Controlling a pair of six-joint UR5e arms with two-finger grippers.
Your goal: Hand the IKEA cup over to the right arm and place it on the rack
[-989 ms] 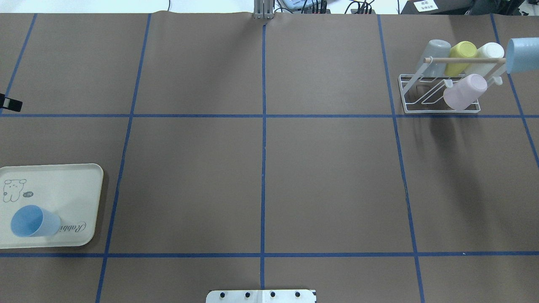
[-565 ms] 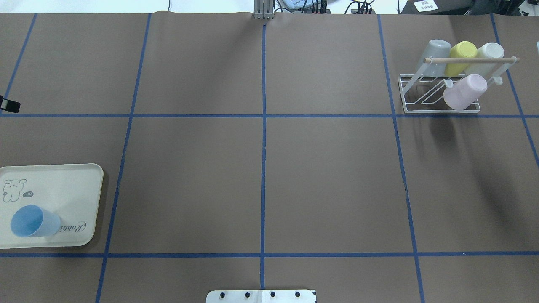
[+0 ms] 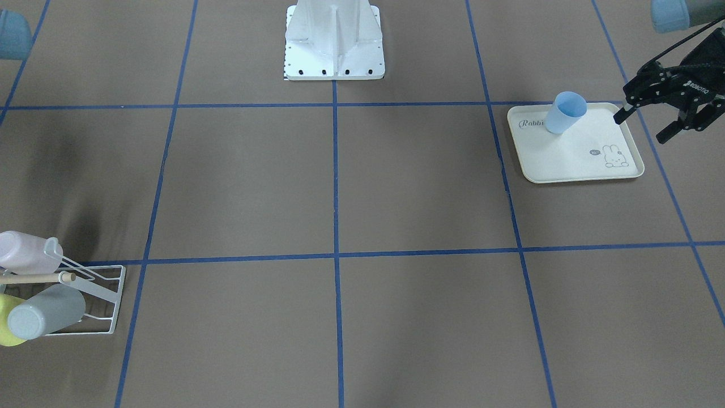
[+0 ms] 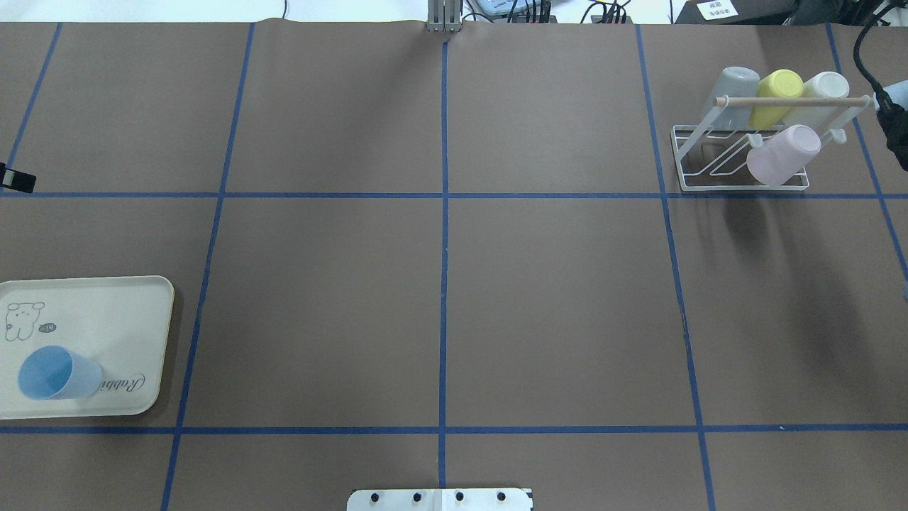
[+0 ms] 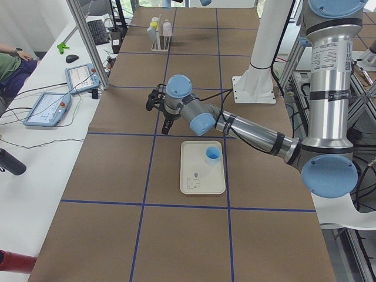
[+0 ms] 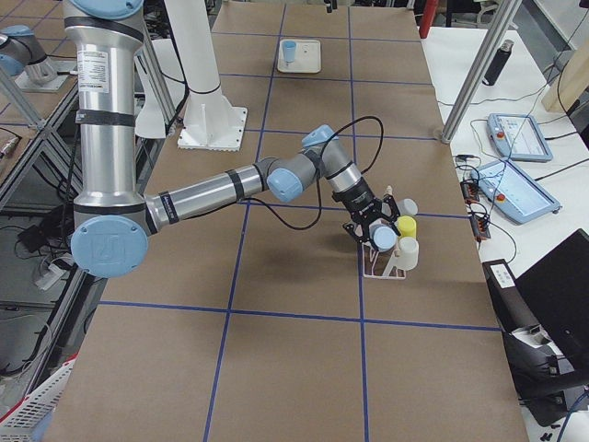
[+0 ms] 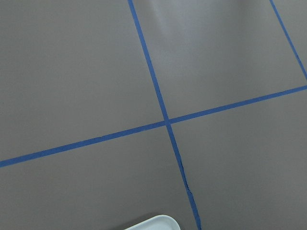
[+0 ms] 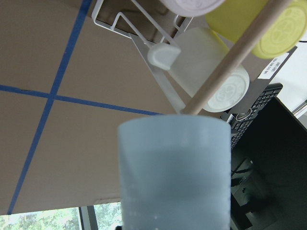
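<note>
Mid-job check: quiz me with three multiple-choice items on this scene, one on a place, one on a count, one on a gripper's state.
1. The mouth-up blue cup stands on: A) the cream tray B) the bare table C) the robot's base plate
2. Cups on the rack: A) two B) four C) six
3. The left gripper is: A) shut on a cup B) open and empty C) out of sight
1 A: it sits inside the tray's rim. 2 B: grey cup, yellow cup, white cup, pink cup. 3 B: its fingers are spread with nothing between.
</note>
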